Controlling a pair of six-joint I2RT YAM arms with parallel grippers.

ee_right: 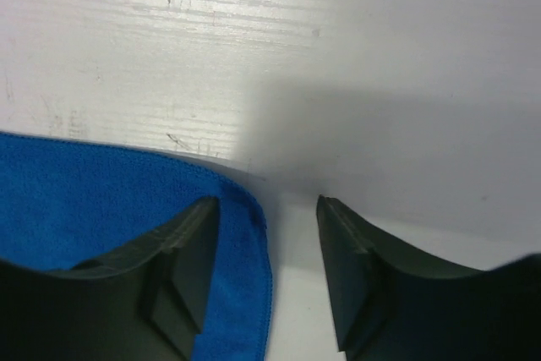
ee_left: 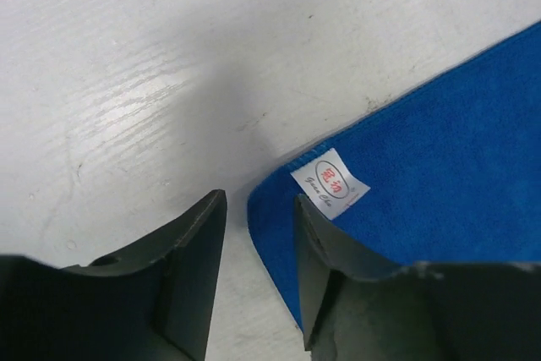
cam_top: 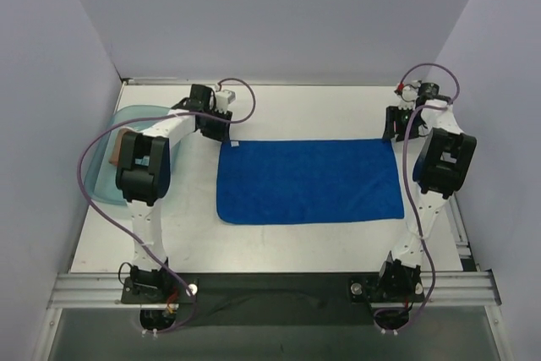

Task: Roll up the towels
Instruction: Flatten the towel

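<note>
A royal-blue towel (cam_top: pixel 308 181) lies flat and spread out in the middle of the white table. Its small white tag (ee_left: pixel 330 183) sits at the far left corner. My left gripper (cam_top: pixel 221 134) is open and low over that corner. In the left wrist view (ee_left: pixel 259 200) one finger is over the towel's (ee_left: pixel 439 166) edge and the other over bare table. My right gripper (cam_top: pixel 395 130) is open at the far right corner. In the right wrist view (ee_right: pixel 266 202) its jaws straddle the towel's (ee_right: pixel 93 192) hemmed corner. Neither gripper holds anything.
A translucent blue-green bin (cam_top: pixel 106 137) stands at the table's left edge, partly behind my left arm. Something tan (cam_top: pixel 121 144) shows inside it. Grey walls close in the back and both sides. A metal rail (cam_top: pixel 270 283) runs along the near edge.
</note>
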